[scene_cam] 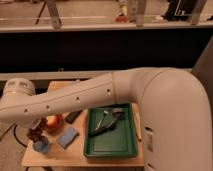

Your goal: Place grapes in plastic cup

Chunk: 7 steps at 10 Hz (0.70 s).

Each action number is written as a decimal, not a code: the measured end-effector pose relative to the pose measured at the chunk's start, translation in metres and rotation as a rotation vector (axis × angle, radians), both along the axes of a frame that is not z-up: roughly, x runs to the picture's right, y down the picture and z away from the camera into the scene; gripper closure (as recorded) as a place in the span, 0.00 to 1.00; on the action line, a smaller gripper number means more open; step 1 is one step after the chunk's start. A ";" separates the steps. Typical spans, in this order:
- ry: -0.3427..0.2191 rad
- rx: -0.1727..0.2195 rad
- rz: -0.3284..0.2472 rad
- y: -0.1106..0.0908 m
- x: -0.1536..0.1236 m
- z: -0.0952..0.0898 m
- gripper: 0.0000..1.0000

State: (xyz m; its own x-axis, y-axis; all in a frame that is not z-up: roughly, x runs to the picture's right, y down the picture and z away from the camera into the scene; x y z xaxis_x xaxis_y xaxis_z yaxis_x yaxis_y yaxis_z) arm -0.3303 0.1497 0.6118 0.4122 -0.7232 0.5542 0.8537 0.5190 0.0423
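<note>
Dark red grapes (35,133) sit just above the light blue plastic cup (42,146); gripper hidden

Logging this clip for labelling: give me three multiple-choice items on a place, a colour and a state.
1. The plastic cup stands:
A. at the table's corner, lower left in the view
B. on the floor
C. on the far rail

2. The tray is:
A. red
B. green
C. white

3. The tray is:
A. empty
B. upside down
C. holding a dark tool

Answers:
1 A: the cup sits at that corner, just below the pincer and the grapes.
2 B: its rim and floor are plainly green.
3 C: a dark tool lies across its upper half.
</note>
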 end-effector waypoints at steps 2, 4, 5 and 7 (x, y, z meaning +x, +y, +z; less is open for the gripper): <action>-0.006 0.000 -0.003 0.001 -0.002 0.001 1.00; -0.016 -0.005 -0.007 0.003 -0.005 0.003 1.00; -0.021 -0.009 -0.011 0.005 -0.007 0.005 1.00; -0.025 -0.014 -0.019 0.009 -0.010 0.009 1.00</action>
